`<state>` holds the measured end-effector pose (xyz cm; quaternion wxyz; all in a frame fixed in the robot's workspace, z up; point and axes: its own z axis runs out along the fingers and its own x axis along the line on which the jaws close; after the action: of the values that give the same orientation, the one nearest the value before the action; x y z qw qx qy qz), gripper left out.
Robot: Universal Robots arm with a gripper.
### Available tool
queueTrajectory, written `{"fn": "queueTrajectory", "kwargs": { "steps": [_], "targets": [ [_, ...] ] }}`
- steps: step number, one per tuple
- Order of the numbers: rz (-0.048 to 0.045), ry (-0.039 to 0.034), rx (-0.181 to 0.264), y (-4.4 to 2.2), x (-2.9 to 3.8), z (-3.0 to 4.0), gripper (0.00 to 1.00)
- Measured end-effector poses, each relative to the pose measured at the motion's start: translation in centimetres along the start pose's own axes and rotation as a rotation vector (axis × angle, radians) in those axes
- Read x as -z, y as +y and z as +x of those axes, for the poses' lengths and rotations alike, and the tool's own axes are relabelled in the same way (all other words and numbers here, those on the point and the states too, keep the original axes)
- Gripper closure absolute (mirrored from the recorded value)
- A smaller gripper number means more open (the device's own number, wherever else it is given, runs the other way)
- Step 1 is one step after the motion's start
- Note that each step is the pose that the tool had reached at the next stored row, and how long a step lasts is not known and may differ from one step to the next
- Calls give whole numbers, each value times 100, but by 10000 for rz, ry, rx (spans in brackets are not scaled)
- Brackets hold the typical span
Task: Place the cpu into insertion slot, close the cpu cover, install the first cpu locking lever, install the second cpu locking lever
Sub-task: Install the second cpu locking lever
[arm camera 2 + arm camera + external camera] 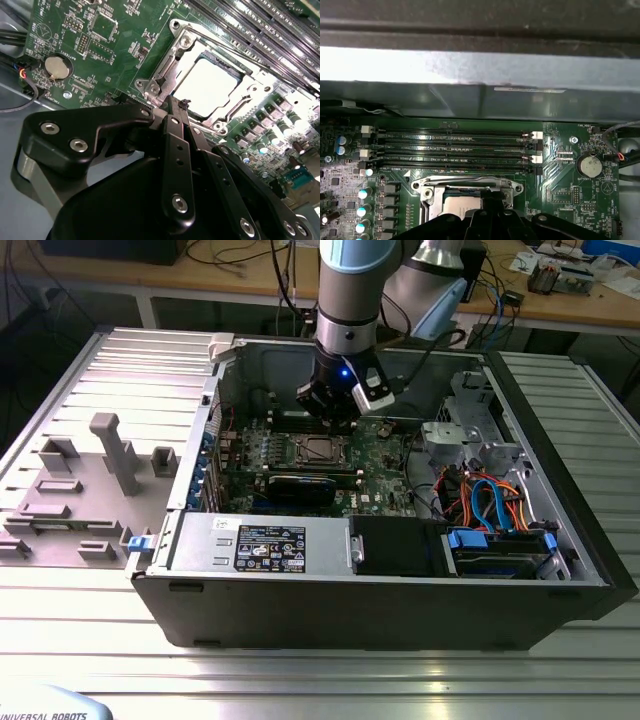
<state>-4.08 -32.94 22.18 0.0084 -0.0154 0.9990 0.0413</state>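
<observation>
Risk sits at the insertion slot (210, 90) mid-motherboard (95, 45), where the cpu (212, 87) already lies under the lowered cpu cover (170, 70): the hand (184, 104), fingers pressed together, hovers at its edge and could skid onto nearby components.

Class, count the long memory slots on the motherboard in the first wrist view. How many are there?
4 memory slots, running parallel, stacked between the case wall and the insertion slot. None looks hidden.
</observation>
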Motion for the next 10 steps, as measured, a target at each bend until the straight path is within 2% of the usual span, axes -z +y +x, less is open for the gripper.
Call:
{"fn": "queueTrajectory", "kwargs": {
  "steps": [1,10],
  "targets": [
    [-2,-1,0,4,47,-1,89],
    [-1,0,0,14,168,-3,89]
  ]
}}
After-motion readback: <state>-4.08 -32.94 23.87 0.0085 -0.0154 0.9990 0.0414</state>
